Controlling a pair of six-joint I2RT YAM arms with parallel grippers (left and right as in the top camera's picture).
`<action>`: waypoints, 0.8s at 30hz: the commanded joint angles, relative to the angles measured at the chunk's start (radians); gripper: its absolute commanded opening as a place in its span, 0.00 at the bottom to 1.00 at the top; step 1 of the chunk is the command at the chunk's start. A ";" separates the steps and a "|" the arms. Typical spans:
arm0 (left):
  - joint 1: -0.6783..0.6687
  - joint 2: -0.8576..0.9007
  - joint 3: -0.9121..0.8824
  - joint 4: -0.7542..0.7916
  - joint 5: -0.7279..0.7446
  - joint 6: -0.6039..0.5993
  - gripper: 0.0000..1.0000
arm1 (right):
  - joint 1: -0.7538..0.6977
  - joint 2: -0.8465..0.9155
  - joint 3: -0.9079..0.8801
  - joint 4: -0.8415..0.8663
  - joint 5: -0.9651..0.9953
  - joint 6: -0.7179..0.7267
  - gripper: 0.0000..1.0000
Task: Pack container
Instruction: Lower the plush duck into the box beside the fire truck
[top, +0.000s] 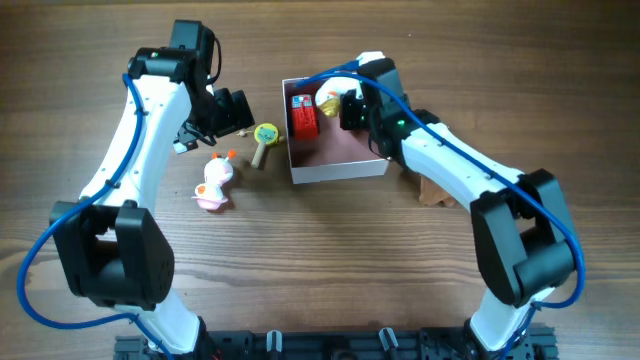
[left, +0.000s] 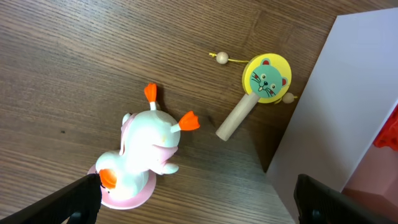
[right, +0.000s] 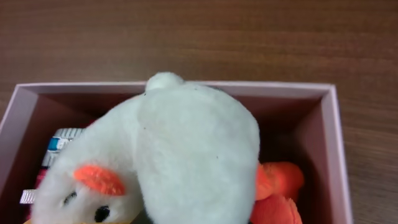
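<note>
The white plush (right: 186, 155) fills my right wrist view. Overhead, left of centre, my left gripper (top: 238, 115) is spread. The container (top: 338, 168) sits upper centre. The right gripper (top: 342, 106) pinches the plush. I would lower it below the walls first.

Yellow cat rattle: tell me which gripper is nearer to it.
Left. The left gripper sits just left of the rattle; the right gripper is beyond it, over the container.
</note>
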 joint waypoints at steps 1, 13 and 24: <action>0.003 -0.011 -0.006 0.000 -0.006 0.002 1.00 | 0.010 0.028 0.004 0.023 0.015 0.016 0.04; 0.003 -0.011 -0.006 0.000 -0.006 0.002 1.00 | 0.010 0.029 0.004 0.044 0.015 -0.016 0.63; 0.003 -0.011 -0.006 0.000 -0.006 0.002 1.00 | 0.058 0.011 0.021 0.077 0.037 -0.125 0.59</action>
